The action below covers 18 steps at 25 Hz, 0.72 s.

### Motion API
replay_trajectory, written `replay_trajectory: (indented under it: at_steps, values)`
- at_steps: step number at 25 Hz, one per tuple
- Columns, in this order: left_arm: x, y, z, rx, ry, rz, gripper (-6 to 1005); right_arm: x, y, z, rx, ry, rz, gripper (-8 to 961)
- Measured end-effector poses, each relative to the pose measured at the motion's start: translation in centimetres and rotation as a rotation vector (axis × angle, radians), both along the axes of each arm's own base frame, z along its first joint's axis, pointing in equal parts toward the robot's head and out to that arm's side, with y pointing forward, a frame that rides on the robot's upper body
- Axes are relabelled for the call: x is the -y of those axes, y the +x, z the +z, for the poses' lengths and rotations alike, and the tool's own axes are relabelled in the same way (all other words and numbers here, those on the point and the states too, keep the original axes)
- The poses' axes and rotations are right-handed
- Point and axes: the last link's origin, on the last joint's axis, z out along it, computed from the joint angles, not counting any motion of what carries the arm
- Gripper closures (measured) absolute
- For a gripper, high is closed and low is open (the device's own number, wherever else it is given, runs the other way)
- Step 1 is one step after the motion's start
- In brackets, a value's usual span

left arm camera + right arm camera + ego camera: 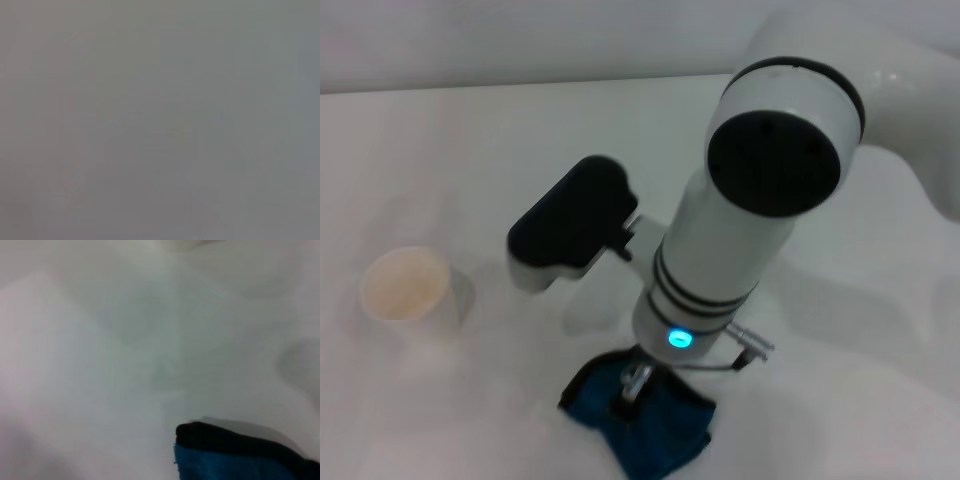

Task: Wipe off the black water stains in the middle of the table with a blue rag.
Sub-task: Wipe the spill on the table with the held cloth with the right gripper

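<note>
Pressing the soft teal-blue rag onto the plain white table near its front edge, the right gripper hides its grip, and no stain shows anywhere.

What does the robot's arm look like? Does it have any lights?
The right arm is a fat, glossy white tube with a round black cap on its elbow joint and thin black rings near the wrist. A small teal light glows there. A black-and-white box sticks out sideways, and thin grey cables loop beside the metal right gripper.
</note>
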Motion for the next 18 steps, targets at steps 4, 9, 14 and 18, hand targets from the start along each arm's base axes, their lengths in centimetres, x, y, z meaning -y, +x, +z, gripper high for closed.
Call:
replay_trajectory:
  at_steps: [4,9,14,18]
  values:
    - [0.0,0.0,-0.1,-0.001,-0.003,-0.002,112,1.7,-1.2,-0.9,-0.059,-0.061,0.016,889]
    - [0.2,-0.1,0.0,-0.002,-0.001,-0.001,112,1.8,-1.0,-1.3,-0.073,-0.063,0.022,890]
    - [0.7,-0.3,-0.1,0.003,-0.002,0.009,112,1.0,0.0,-1.4,-0.053,-0.036,0.007,890]
    - [1.2,-0.7,-0.2,0.006,0.001,0.023,112,0.3,0.6,-1.3,-0.027,-0.010,-0.006,890]
